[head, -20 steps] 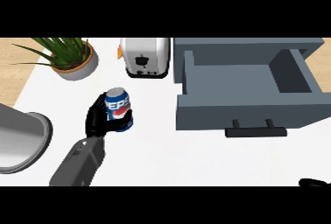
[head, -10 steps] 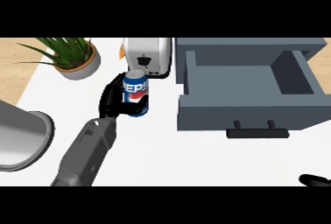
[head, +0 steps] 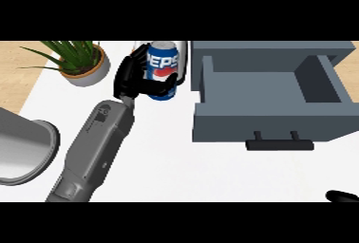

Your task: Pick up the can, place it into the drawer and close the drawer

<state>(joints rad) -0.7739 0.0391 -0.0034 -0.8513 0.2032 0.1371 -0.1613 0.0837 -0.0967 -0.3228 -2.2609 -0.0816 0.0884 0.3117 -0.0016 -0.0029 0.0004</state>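
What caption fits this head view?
Left hand holds the can beside the open grey drawer; right hand rests at lower right.

A glossy blue metal Pepsi can (head: 162,70) in a matt black hand (head: 133,78), beside a matt grey drawer (head: 270,92) on a smooth white tabletop (head: 182,166), near a brushed-metal pot (head: 21,149)

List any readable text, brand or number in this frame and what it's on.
"PEPSI": white letters on the blue can, held in the left hand.
No other readable text: none shows on the drawer, the potted plant or the grey forearm.
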